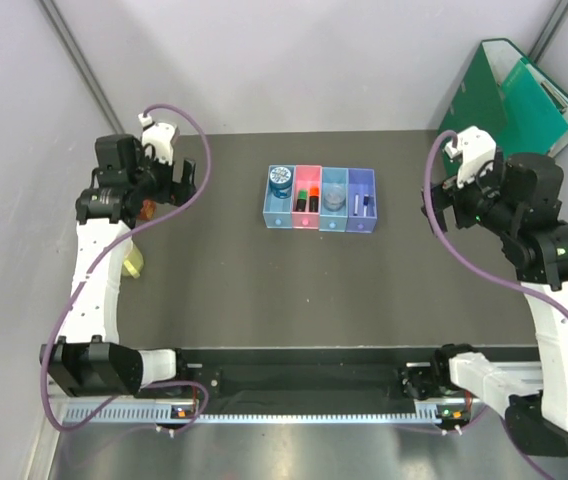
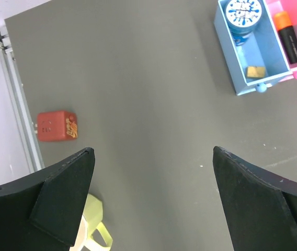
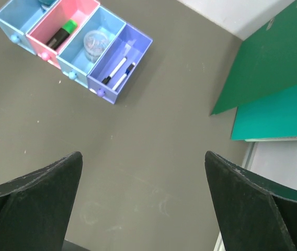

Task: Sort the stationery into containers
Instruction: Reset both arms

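Top external: stationery (image 1: 306, 197) all inside the bins (image 1: 361, 225), middle of desk (image 1: 264, 300): tape (image 2: 245, 11) with eraser (image 2: 255, 71), highlighters (image 3: 62, 34) in pink, pens (image 3: 118, 70) in purple. Looks sorted. Left fingers (image 1: 186, 178) and right fingers (image 1: 442, 208) spread, holding nothing. Could mistake red block (image 2: 57, 126) for stationery, or clip cup (image 2: 96, 215) near it on a left sweep.

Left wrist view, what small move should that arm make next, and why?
Probably swing the open left jaws toward the red block, if it counts as stationery: it lies outside the bins, which hold the tape roll and highlighters.
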`<state>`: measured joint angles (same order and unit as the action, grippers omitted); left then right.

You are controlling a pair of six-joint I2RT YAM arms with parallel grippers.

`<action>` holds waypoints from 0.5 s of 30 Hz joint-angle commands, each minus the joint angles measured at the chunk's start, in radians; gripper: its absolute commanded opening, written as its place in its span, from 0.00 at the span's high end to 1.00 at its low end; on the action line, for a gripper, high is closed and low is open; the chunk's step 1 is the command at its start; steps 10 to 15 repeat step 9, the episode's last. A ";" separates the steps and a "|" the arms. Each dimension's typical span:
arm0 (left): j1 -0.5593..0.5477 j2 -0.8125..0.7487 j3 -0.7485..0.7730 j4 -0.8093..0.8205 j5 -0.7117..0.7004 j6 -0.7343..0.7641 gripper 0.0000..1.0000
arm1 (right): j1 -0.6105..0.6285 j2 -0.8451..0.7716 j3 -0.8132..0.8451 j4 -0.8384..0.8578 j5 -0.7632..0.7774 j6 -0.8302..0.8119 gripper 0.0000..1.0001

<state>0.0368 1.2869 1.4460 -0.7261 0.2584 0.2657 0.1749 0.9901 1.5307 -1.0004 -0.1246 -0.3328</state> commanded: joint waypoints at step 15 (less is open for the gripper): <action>0.002 -0.057 -0.029 0.005 0.021 -0.003 0.01 | -0.003 0.018 -0.020 -0.004 -0.024 -0.009 0.00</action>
